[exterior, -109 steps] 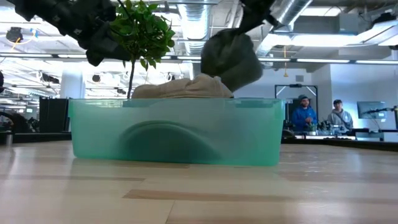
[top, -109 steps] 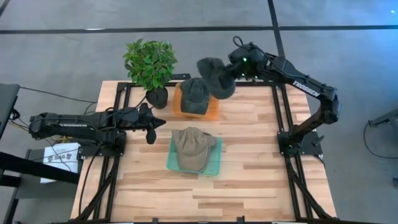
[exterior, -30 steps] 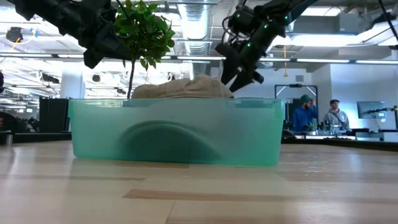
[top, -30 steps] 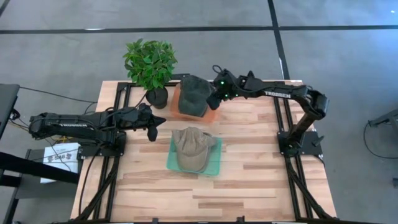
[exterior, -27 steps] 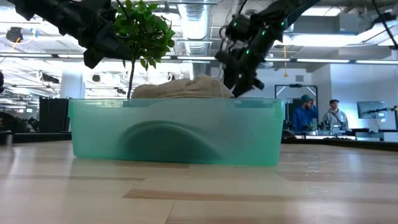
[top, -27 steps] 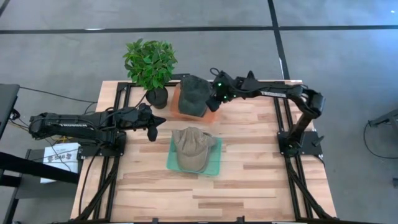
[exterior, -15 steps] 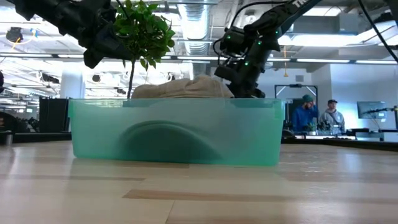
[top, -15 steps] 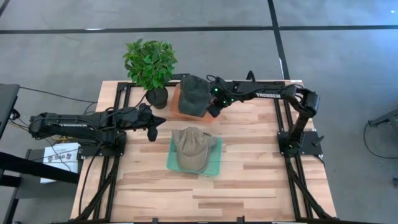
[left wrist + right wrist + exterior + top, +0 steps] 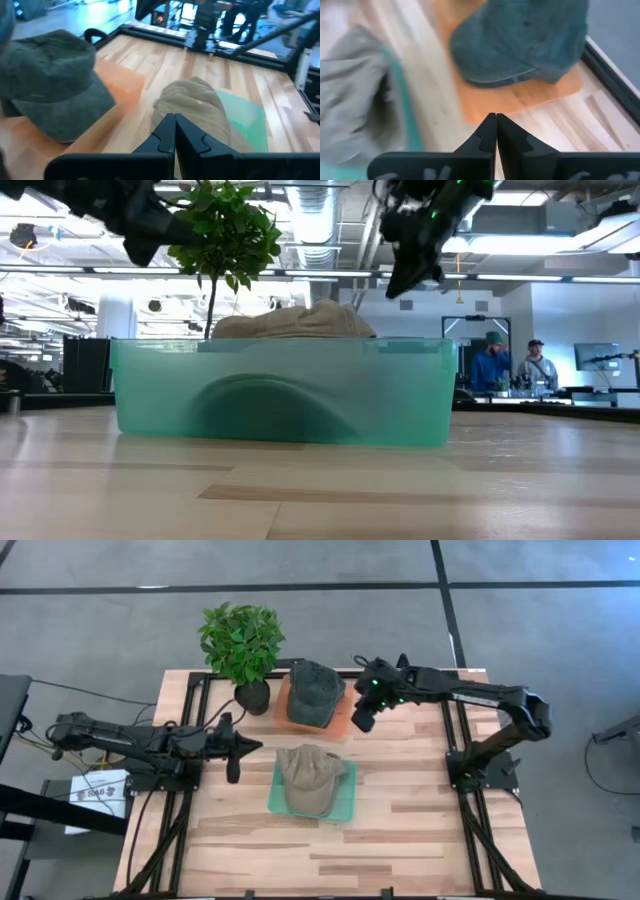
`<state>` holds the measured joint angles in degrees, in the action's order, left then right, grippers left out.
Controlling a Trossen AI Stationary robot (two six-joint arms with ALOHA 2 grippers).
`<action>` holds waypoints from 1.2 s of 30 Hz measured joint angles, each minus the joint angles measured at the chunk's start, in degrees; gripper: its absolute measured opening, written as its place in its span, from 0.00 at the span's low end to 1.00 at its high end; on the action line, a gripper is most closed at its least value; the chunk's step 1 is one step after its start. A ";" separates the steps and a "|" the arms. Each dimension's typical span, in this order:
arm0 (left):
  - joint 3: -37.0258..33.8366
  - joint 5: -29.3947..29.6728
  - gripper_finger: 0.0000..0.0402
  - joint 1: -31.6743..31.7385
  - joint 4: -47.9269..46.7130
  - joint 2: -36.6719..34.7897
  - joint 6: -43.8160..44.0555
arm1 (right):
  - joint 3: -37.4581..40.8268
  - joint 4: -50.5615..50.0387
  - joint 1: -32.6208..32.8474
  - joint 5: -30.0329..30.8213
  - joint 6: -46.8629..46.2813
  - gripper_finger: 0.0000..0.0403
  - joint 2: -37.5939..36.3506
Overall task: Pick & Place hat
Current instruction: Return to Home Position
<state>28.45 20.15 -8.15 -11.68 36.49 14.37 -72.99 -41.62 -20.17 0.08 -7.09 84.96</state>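
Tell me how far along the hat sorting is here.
Done: a black cap lies in the orange bin, the brown cap in the green bin. In hand: nothing; the right gripper, beside the orange bin, and the left gripper, at the table's left side, are both shut and empty. Left: probably only the return home.
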 joint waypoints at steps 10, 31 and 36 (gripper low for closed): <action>-18.50 -8.47 0.00 -0.52 21.44 -8.30 -5.29 | 0.00 -1.71 10.54 -0.02 -2.07 0.00 -7.40; -27.42 -23.05 0.00 9.67 13.51 -36.47 -10.81 | 0.00 -5.41 29.80 12.78 -21.00 0.00 -9.37; -27.42 -24.49 0.00 9.65 14.06 -36.50 -10.40 | 0.00 -6.47 34.10 16.66 -21.37 0.00 -9.37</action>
<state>1.04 -4.34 1.50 2.38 -0.01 3.97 -72.99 -48.09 13.93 16.74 -28.46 75.59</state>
